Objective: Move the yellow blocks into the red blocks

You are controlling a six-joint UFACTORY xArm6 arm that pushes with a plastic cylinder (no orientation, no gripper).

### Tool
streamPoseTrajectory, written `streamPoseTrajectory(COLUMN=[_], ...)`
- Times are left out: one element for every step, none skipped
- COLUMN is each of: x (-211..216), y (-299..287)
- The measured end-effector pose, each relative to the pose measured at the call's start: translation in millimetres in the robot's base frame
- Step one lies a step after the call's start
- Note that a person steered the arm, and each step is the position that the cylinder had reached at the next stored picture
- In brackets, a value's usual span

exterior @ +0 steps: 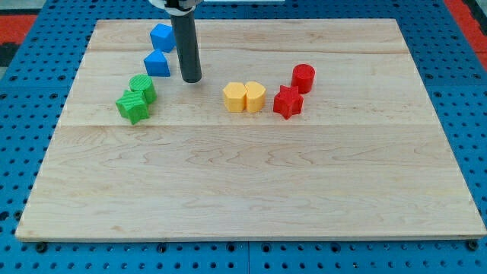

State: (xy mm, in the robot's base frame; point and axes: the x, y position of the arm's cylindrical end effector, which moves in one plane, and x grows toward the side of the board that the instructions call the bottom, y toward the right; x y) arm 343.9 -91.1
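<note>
On the wooden board [251,190] sit two touching yellow blocks [244,97], just left of the red star block [288,102]. A red cylinder [303,77] stands behind it. Leftward lie two green blocks [136,99]. My tip [191,78], a bare rod holding nothing, rests beside two blue blocks [159,50].

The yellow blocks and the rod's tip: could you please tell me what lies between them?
Nothing: in the camera view, only bare board separates my tip from the two touching yellow blocks, which sit to its right, toward the red blocks.
</note>
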Motion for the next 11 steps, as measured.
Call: streamPoseTrajectory(x=[-21, -9, 32, 41, 52, 73, 70, 71, 71, 72, 93], y=[-25, 0, 53, 44, 16, 34, 74, 121, 150, 134, 60])
